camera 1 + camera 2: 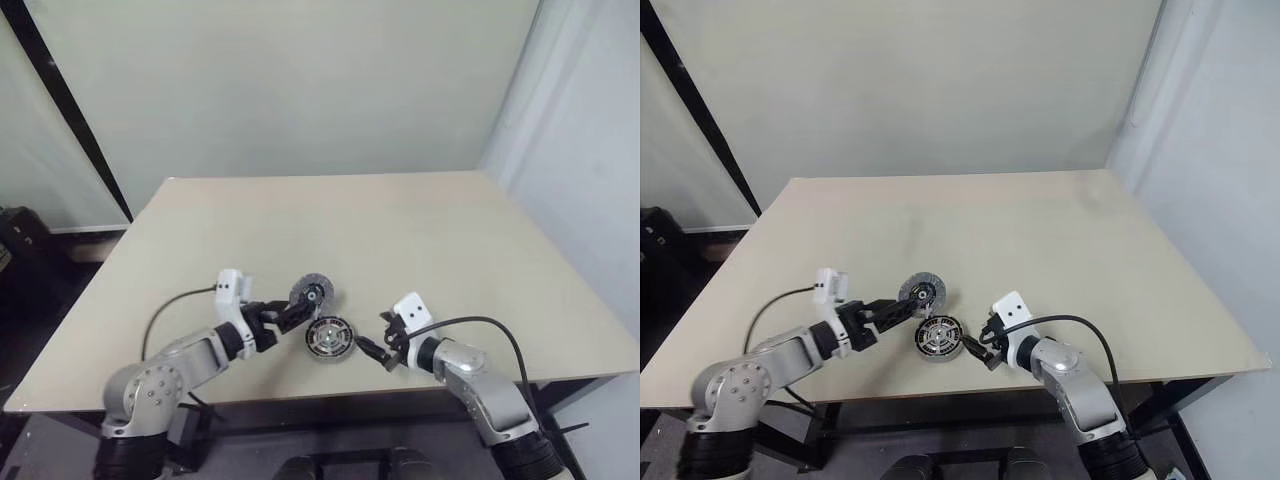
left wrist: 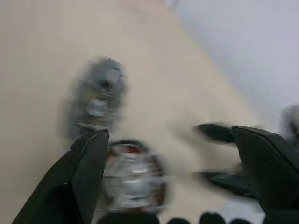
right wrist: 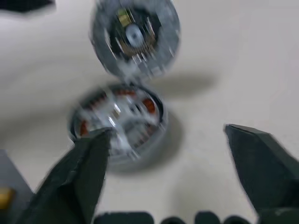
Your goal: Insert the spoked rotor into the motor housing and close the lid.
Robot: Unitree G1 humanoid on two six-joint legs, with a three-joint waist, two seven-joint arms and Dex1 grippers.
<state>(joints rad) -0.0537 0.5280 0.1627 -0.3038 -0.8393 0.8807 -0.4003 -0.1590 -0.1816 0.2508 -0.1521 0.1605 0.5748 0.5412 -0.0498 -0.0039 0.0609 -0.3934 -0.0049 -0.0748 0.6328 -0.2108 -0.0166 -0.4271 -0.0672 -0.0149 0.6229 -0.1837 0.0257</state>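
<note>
1. Left eye view: the motor housing [image 1: 329,337] lies flat near the table's [image 1: 420,240] front edge, and silvery spokes over its coppery windings suggest the spoked rotor [image 1: 330,336] is already seated. The lid [image 1: 309,294] stands on edge just behind it, speckled face showing. The left gripper [image 1: 292,313] reaches right up to that lid, but whether it pinches it I cannot tell!
2. Right eye view: the right gripper [image 1: 983,351] waits just beside the housing, touching nothing.
3. Left wrist view: black fingers [image 2: 79,179] stand wide apart.
4. Right wrist view: fingers [image 3: 77,179] spread, nothing between them. Risk, I'd judge: that upright lid could drop skewed onto the housing.
</note>
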